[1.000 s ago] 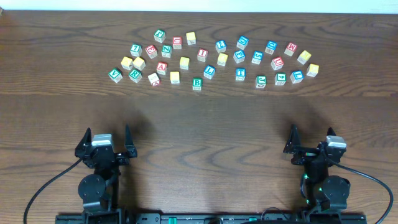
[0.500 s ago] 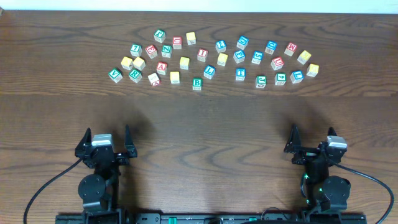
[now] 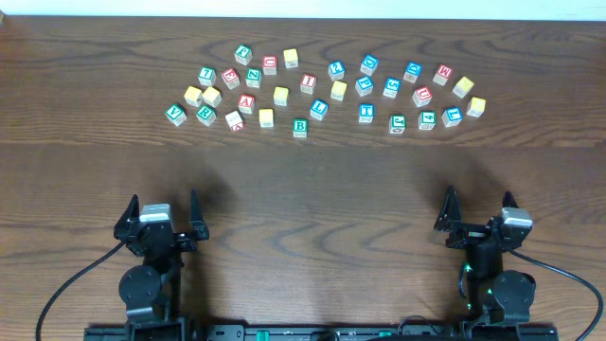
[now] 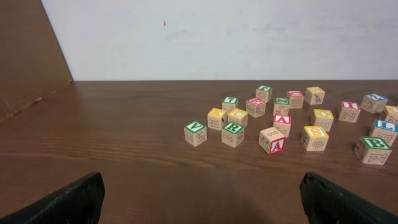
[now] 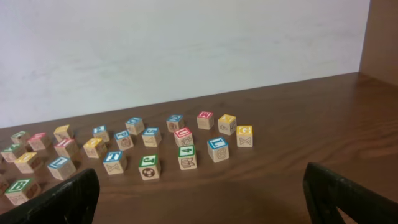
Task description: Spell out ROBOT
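Small wooden letter cubes lie scattered in a band across the far half of the table. The green R cube (image 3: 205, 116) (image 4: 233, 133) sits at the left end, beside a green V. The green B cube (image 3: 300, 126) (image 4: 372, 149) (image 5: 20, 191) is nearest the middle. The blue T cube (image 3: 366, 113) (image 5: 113, 162) lies right of centre. Several yellow-topped cubes, such as one (image 3: 266, 117) near B, are spread among them, their letters unreadable. My left gripper (image 3: 163, 199) (image 4: 200, 182) and right gripper (image 3: 479, 203) (image 5: 202, 174) stand open and empty near the front edge, far from the cubes.
Red-lettered cubes (image 3: 246, 102) and other blue and green cubes (image 3: 453, 116) are mixed in with the rest. A wide strip of bare wood table (image 3: 312, 199) lies between the cubes and both grippers. A white wall stands behind the table's far edge.
The right gripper has risen very slightly. The left arm and all cubes are where they were.
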Robot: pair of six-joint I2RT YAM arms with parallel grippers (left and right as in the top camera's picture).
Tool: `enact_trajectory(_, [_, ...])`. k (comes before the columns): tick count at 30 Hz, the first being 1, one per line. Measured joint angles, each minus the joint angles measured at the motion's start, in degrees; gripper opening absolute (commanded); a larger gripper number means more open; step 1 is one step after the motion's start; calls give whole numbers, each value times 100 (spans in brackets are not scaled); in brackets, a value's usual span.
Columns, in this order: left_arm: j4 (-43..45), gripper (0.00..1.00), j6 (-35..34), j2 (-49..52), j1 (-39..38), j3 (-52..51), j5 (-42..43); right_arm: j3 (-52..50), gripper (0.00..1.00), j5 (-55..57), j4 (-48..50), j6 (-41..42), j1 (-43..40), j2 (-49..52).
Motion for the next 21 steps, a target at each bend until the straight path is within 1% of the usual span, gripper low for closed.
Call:
enact_trajectory(7, [-2,99,0,0,0,2,0,0,99,0,225,-9,0,0])
enact_trajectory(21, [35,99,2,0,0,4,44,0,99,0,380,-136,0,2])
